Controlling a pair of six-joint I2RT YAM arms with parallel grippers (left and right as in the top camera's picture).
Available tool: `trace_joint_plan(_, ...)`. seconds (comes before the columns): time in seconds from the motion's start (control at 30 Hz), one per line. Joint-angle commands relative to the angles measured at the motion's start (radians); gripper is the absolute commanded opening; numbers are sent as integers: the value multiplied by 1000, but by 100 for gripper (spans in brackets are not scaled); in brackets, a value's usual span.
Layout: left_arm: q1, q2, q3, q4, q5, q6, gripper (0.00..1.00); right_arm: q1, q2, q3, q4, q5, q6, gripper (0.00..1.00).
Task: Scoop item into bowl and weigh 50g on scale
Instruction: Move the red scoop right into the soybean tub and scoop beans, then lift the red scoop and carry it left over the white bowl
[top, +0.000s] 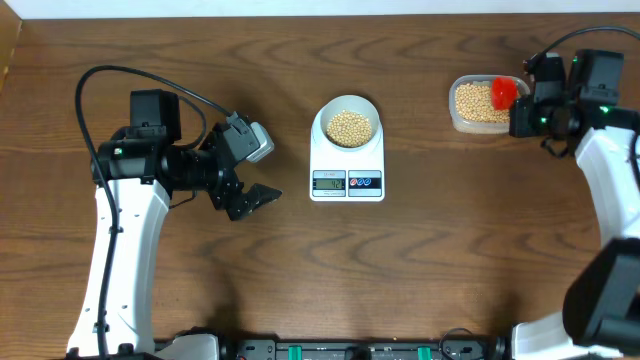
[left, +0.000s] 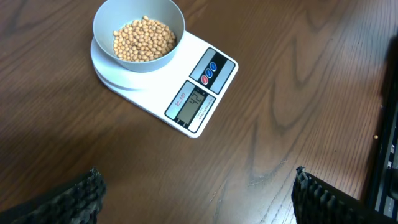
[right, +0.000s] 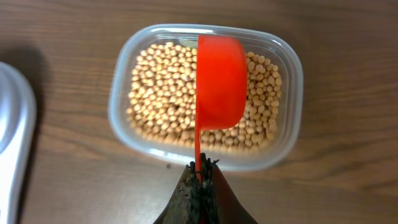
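Overhead: white scale (top: 347, 170) mid-table on the wood-grain table (top: 450, 250). A pale round bowl (top: 322, 118) on its platform holds round tan beans (top: 349, 127). A clear rounded-rectangular tub (top: 458, 112), far right, holds more. Left wrist: the LCD (left: 194, 102) appears to read 42; brand print too small to read; red and blue round buttons (left: 209, 70) beside it. Left gripper (left: 199, 196) near the scale, ribbed black fingertips (left: 84, 196) spread wide, empty. Right wrist: right gripper (right: 200, 177) clenched on the thin handle of a red plastic scoop (right: 221, 81), cup over the tub's beans.
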Motion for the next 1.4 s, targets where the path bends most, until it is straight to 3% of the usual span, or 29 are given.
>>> trace_joint_plan(0.0, 5, -2, 15, -3, 13, 6, 98, -1, 59, -2, 45, 60, 14, 2)
trace_joint_plan(0.17, 5, -2, 15, -3, 13, 6, 98, 0, 104, -2, 77, 77, -4, 1)
trace_joint_plan(0.43, 5, -2, 15, -3, 13, 6, 98, -1, 112, -2, 37, -203, -2, 1)
trace_joint_plan(0.63, 5, -2, 15, -3, 13, 6, 98, -13, 112, -2, 39, -202, 55, 1)
trace_joint_plan(0.77, 5, -2, 15, -3, 13, 6, 98, -60, 112, -2, 35, -227, 139, 1)
trace_joint_plan(1.37, 5, -2, 15, -3, 13, 6, 98, -290, 112, -2, 12, -689, 138, 1)
